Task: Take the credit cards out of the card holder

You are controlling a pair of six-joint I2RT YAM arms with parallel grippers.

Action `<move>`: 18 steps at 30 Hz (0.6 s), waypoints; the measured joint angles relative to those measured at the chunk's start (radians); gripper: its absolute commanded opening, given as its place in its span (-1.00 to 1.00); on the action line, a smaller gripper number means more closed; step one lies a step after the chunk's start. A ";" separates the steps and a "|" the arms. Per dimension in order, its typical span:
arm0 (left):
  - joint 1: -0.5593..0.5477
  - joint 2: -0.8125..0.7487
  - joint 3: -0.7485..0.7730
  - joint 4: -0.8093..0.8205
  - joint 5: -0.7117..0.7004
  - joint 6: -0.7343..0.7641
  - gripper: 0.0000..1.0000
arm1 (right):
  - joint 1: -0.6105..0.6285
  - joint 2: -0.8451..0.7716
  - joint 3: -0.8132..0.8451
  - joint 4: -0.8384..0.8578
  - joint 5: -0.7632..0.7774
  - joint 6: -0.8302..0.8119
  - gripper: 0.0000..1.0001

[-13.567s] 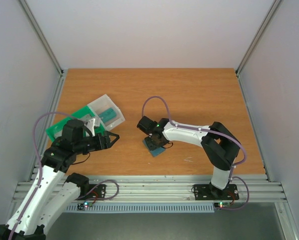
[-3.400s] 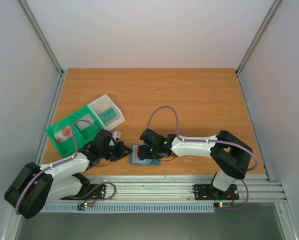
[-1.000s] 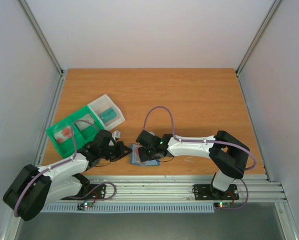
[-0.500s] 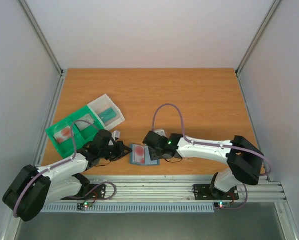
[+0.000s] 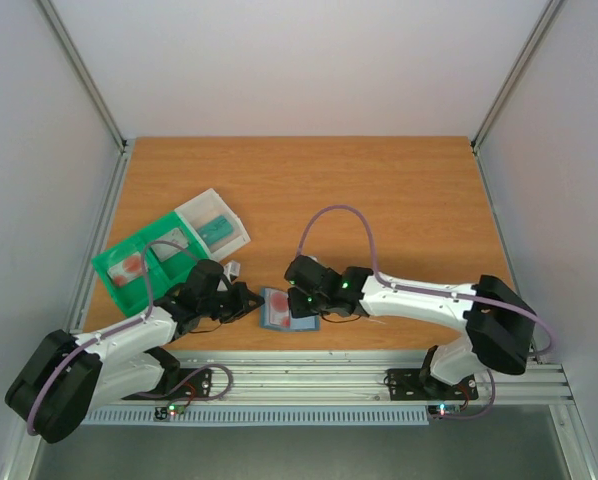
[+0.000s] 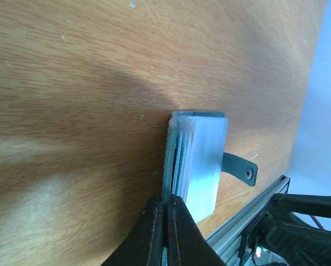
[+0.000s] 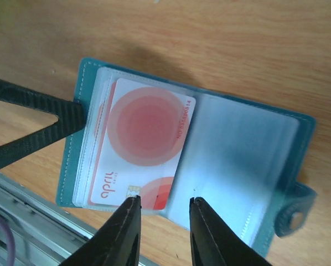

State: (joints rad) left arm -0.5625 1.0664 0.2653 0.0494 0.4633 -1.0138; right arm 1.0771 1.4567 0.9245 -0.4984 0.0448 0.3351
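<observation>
Table (image 5: 379, 190) of brown wood fills the scene, and the two arms reach over its near part toward each other. The right arm (image 5: 429, 295) stretches low to the left. The left arm (image 5: 129, 330) lies low and points to the right.

On the left side of the table stands a green tray (image 5: 129, 270), with a clear box (image 5: 214, 225) at its far right end.

The card holder (image 5: 287, 308) lies open and flat close to the near edge, a little left of the middle, between the two grippers. The left gripper (image 6: 164, 216) is closed tight, and its fingers pinch the left edge of the holder. The right gripper (image 7: 163, 200) hangs just above the near edge of the holder. Its jaws are partly apart with a clear gap, and nothing is between them.

A whitish card (image 7: 146, 149) with a big red round mark sits in the clear sleeve of the left leaf, and the edge of another card shows behind it. The sleeve of the right leaf looks blank. A small tab (image 7: 293, 216) with a snap sticks out from the right edge of the holder.
</observation>
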 measured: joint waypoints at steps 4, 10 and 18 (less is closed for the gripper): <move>-0.001 -0.002 0.000 -0.003 -0.003 -0.006 -0.72 | 0.000 0.068 0.000 0.055 -0.047 0.003 -0.56; -0.003 -0.056 0.002 -0.066 -0.037 -0.003 -0.27 | -0.002 0.129 0.000 0.106 -0.085 0.004 -0.68; -0.003 -0.098 0.030 -0.161 -0.076 0.016 -0.29 | -0.032 0.154 -0.046 0.172 -0.149 0.019 -0.72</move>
State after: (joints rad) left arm -0.5655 0.9680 0.2951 -0.1112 0.3878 -0.9974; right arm 1.0454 1.6112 0.8783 -0.3267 -0.1043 0.3546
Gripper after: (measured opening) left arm 0.442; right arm 0.141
